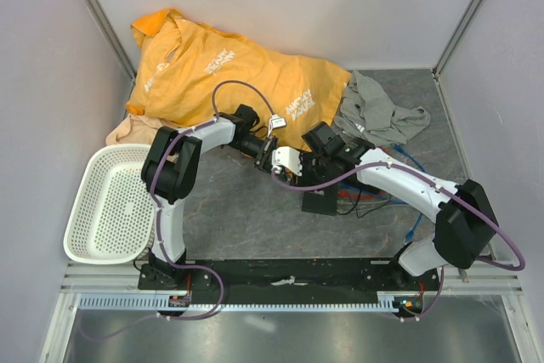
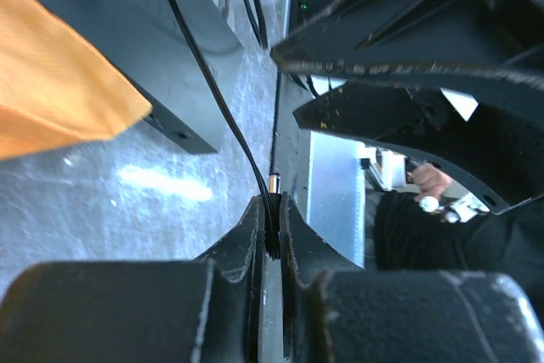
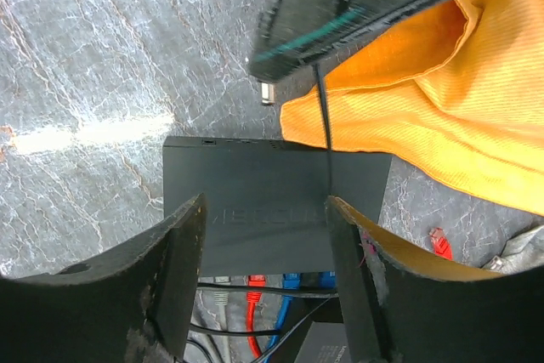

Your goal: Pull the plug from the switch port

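Now the left hand (image 2: 271, 208) pinches the plug (image 2: 274, 183) outside the switch port (image 3: 208, 139).

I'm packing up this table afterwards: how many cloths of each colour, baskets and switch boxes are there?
Orange cloth: 1
Grey cloth: 1
Peach cloth: 1
White basket: 1
Black switch box: 1
Total: 5

In the top view a basket (image 1: 106, 210) is sitting lower left, a shirt (image 1: 221, 74) is lying upper middle with a crumpled cloth (image 1: 378, 112) at its right, and the switch box (image 1: 321, 203) is lying at centre, below both. In the right wrist view the plug (image 3: 267, 91) is hanging above it, apart.
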